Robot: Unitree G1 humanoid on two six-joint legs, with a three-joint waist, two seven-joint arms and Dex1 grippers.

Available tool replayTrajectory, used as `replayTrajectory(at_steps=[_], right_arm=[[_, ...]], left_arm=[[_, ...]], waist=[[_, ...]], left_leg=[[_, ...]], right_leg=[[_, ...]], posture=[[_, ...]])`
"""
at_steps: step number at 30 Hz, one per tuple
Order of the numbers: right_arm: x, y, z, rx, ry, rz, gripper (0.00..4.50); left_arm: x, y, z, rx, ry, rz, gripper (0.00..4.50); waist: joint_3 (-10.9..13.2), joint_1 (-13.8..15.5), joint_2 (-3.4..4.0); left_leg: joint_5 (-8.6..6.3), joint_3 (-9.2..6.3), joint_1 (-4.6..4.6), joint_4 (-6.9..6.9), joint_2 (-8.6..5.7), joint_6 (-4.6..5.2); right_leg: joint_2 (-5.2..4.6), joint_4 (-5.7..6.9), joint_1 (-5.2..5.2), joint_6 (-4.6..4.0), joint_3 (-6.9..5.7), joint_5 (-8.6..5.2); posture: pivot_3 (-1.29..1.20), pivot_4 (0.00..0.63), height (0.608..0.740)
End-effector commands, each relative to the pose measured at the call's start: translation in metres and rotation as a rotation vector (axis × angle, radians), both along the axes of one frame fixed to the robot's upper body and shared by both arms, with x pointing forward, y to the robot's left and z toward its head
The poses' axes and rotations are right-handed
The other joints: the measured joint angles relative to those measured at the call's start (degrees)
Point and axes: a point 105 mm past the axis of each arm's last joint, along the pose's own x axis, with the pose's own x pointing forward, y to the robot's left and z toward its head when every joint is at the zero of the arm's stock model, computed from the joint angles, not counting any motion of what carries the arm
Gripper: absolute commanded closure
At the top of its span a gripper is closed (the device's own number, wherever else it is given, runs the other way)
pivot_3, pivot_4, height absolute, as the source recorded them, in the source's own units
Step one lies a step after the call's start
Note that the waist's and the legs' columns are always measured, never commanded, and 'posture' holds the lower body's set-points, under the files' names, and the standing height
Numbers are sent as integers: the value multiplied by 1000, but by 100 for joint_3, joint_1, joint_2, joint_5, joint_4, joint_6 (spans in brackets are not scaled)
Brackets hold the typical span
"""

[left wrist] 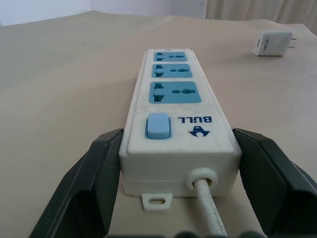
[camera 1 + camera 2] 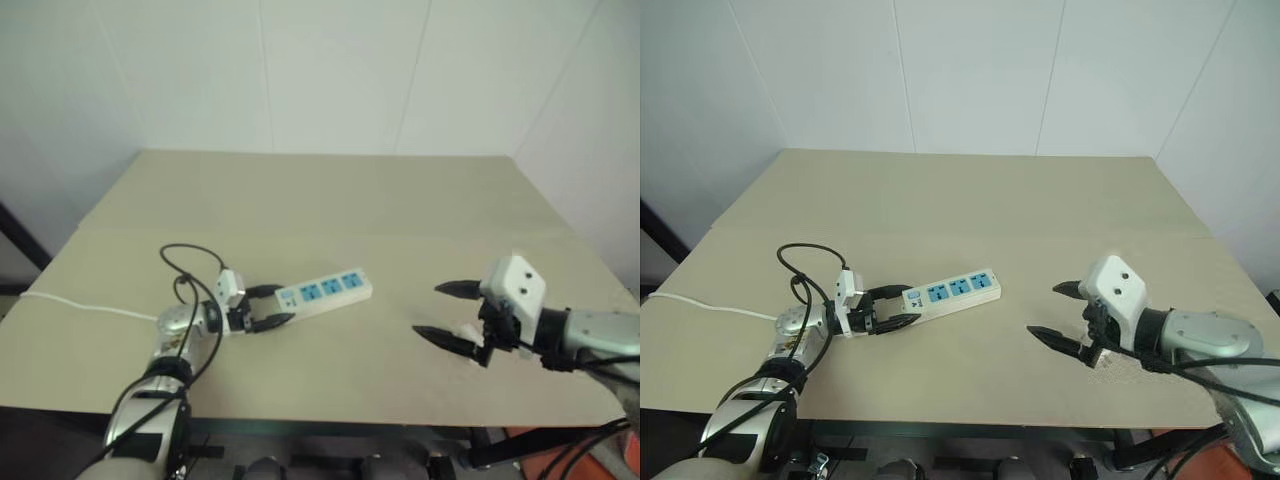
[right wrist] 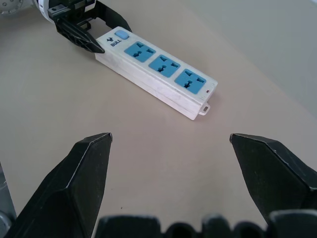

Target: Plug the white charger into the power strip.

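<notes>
Lying flat on the tan table (image 2: 330, 200), the power strip (image 2: 325, 291) presents three blue socket faces upward, with its switch end and thin white cord (image 1: 210, 210) set between the fingers of the left gripper (image 2: 268, 306); both fingers sit close against the strip's sides, but firm contact cannot be confirmed. The right gripper (image 2: 1055, 315) hovers over the table well apart from the strip, jaws spread wide and holding nothing. The white charger (image 1: 272, 43) lies on the table beyond the strip's far end, prongs pointing sideways.
</notes>
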Motion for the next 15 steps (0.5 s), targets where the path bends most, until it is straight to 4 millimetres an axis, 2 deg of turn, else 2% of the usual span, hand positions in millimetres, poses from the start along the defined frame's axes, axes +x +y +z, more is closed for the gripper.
replayTrajectory(at_steps=[1,6,9,15], right_arm=[[2,-17,19,-122,75,-104,0],[6,-37,32,-198,277,-261,0],[10,-43,24,-280,378,-335,0],[21,-49,15,-384,428,-443,0]], left_arm=[[-7,-5,-1,68,-3,-96,1276],[-15,-11,3,87,-19,-194,1276],[-17,-15,7,98,-32,-236,1276],[-21,-18,4,143,-50,-285,1276]], waist=[[3,1,5],[6,11,5],[6,14,5],[7,17,6]], left_leg=[[0,1,-3,1,-1,0],[0,0,-10,-2,4,0],[0,3,-30,-2,2,0],[1,4,-96,5,-1,-1]], right_leg=[[-1,0,-4,0,1,0],[-3,-10,-9,-7,-5,-1],[-6,-8,-33,-10,-1,2],[-6,2,-104,-20,3,17]], posture=[[0,150,740],[0,150,740],[0,150,740],[0,150,740]])
